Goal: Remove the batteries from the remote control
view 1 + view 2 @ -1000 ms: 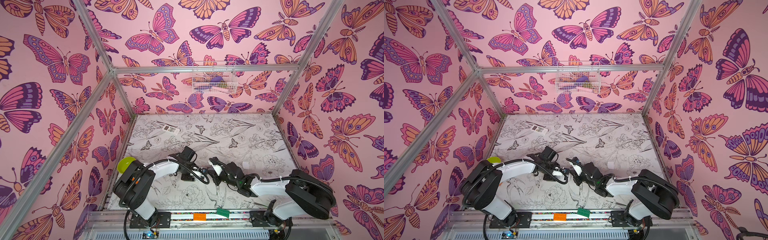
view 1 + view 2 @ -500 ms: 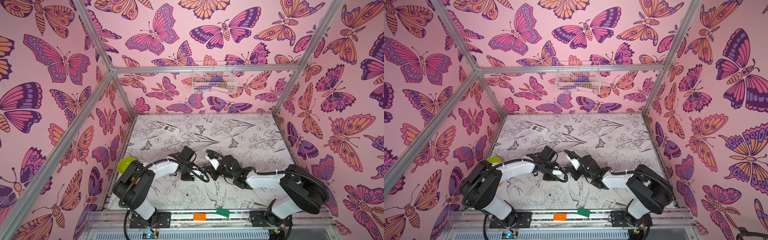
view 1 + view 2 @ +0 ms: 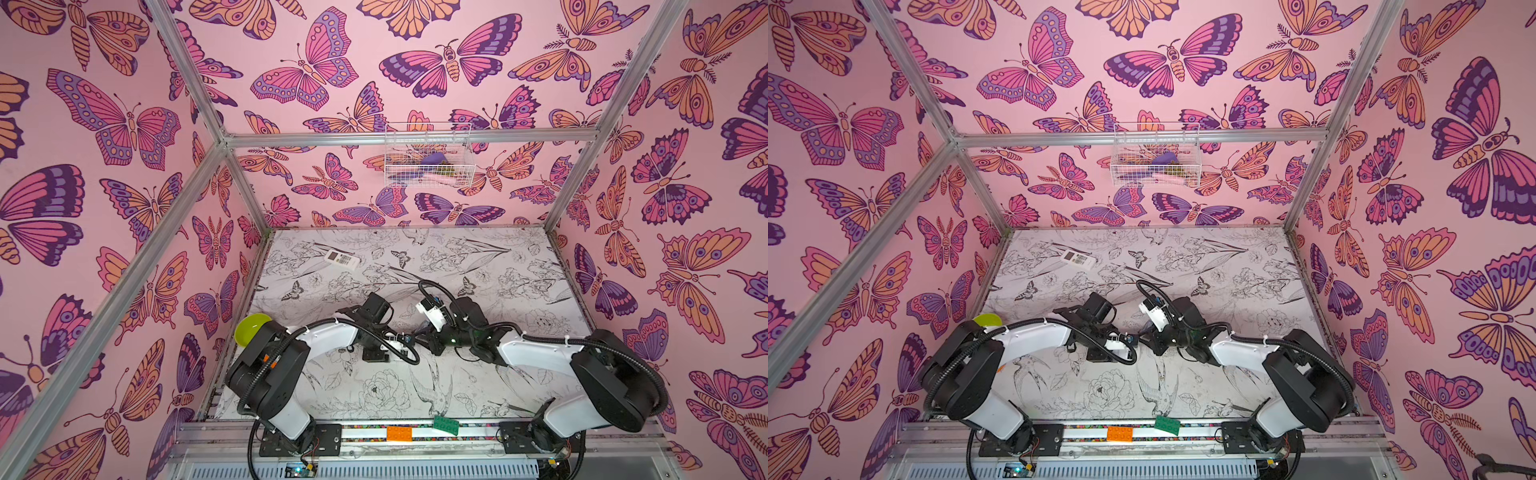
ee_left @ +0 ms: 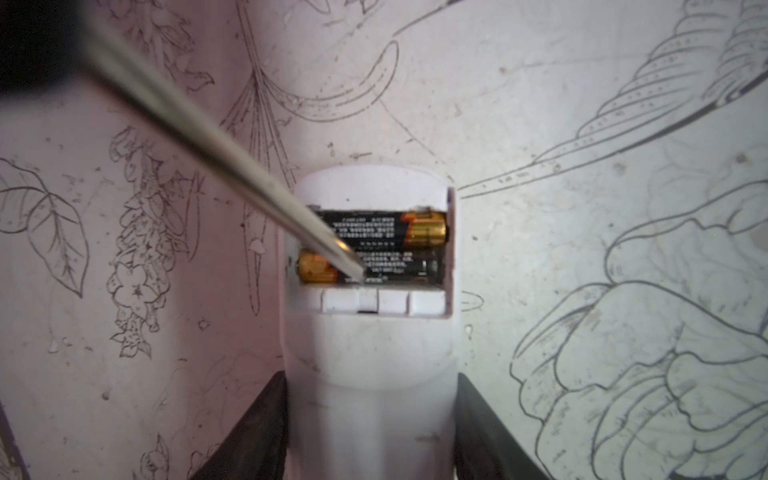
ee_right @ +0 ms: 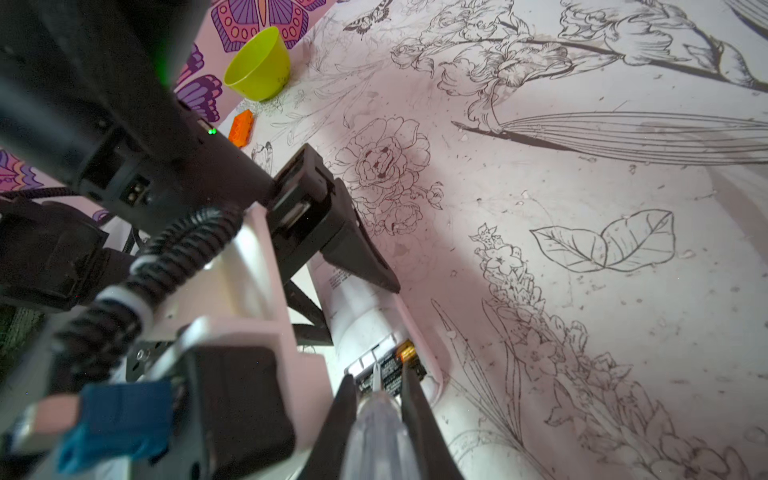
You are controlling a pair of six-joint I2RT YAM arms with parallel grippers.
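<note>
Because two batteries (image 4: 376,232) sit in the open compartment of the remote control (image 4: 368,357), the left gripper (image 4: 370,390) clamps its body, jaws half-spread, to steady it. The right gripper (image 5: 379,384), at three o'clock of it in both top views, pinches a screwdriver (image 4: 232,166) tight, tip on one battery, apparently for levering.

Remote (image 4: 368,374): smooth matt plastic. Batteries (image 4: 374,232): glossy wrap, metallic gold ends. Screwdriver (image 4: 216,149): polished metal shaft, clear plastic handle.
</note>
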